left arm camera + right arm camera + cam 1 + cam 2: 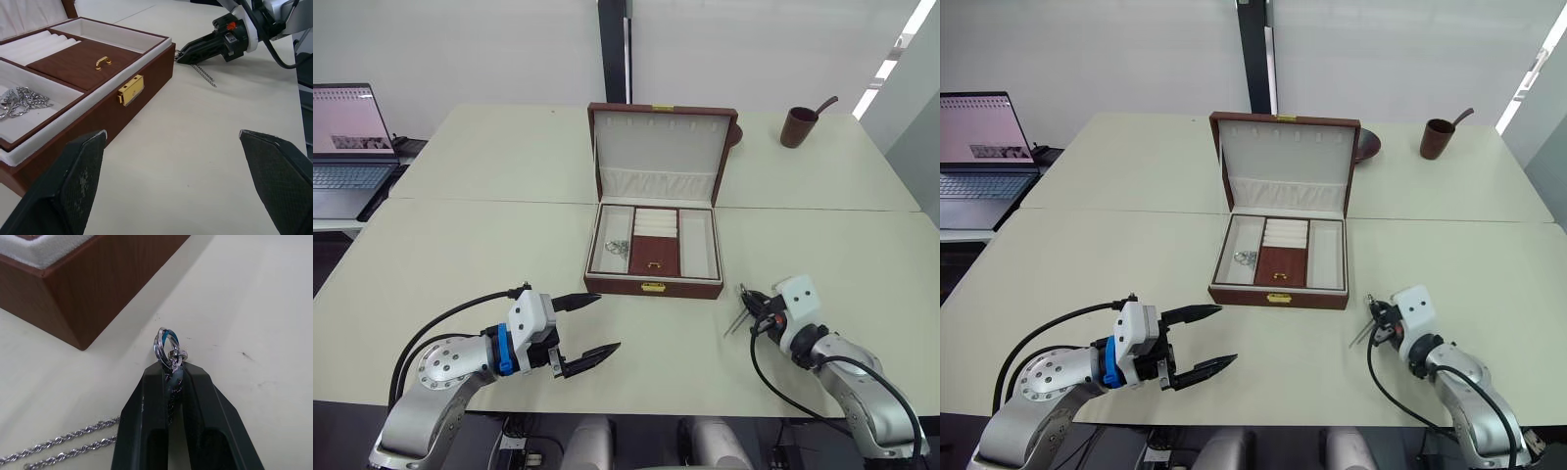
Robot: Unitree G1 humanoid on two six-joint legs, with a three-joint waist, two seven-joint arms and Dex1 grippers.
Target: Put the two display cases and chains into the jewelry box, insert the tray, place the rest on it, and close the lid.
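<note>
The brown jewelry box (653, 285) stands open at the table's centre, its lid (661, 147) upright. Inside are white compartments, ring rolls and a brown panel with a gold handle; I cannot tell whether this is the tray. One silver chain (617, 247) lies in the left compartment. My right gripper (171, 369) is shut on a second chain (168, 345) by its ring end, right of the box's front corner, and the chain's strands trail onto the table (205, 76). My left gripper (607, 321) is open and holds nothing, in front of the box's left corner. The display cases are out of view.
An open laptop (347, 147) sits on a side desk at the far left. A brown cup (798, 125) with a handle stands at the back right, and a dark bowl (735, 134) sits behind the lid. Bare table (460, 255) surrounds the box.
</note>
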